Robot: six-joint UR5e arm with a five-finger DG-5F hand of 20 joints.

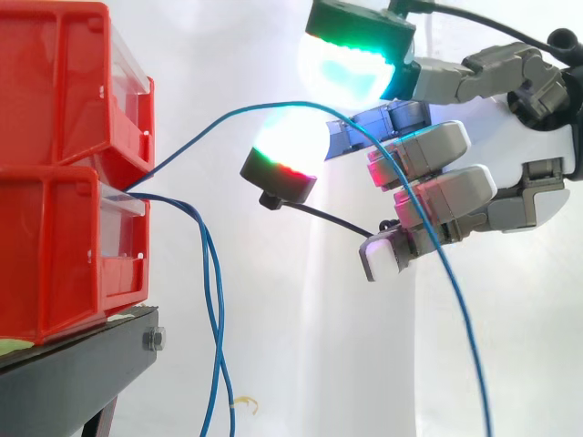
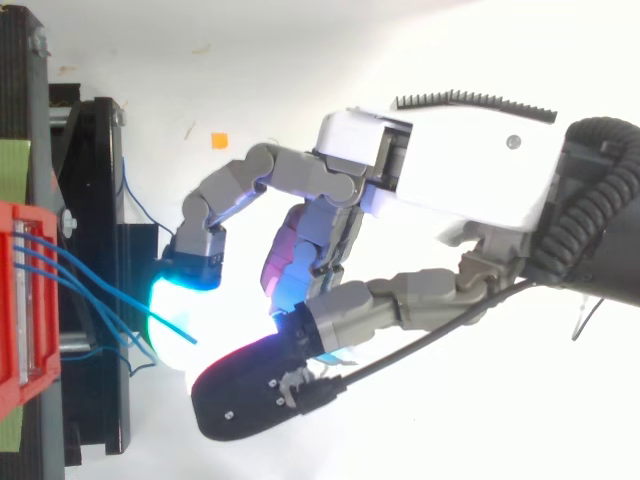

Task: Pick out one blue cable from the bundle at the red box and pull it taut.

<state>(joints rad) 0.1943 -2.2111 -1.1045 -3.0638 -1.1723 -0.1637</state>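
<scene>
Side view. Two red bins are stacked at the left, the upper bin (image 1: 64, 82) resting on the lower bin (image 1: 55, 255). Both stand on a black stand (image 1: 73, 373) before a white curtain (image 1: 273, 346). Thin blue cables leave the front of the lower bin. One blue cable (image 1: 228, 114) is a slim, smooth, bright blue strand. It climbs from the bin's front in a slack arc, peaks between the bins and the hand (image 1: 524, 137), then crosses the hand and falls steeply to the lower edge at the right. It bends in a curve and is not taut. The hand hangs in the air to the right of the bins, apart from them, about level with the upper bin. Whether the hand holds this cable or the cable merely runs across it cannot be told. The other blue cables (image 1: 210, 273) droop from the same opening and hang loosely beside the stand.

Top view. The red bin (image 2: 15, 300) sits at the left edge on the black stand (image 2: 100, 300). The bundle of blue cables (image 2: 70, 265) fans out from the bin to the right, over the stand, toward the hand (image 2: 450, 160). The hand reaches in from the right, near the stand. Which strand of the bundle crosses the hand cannot be told here.
</scene>
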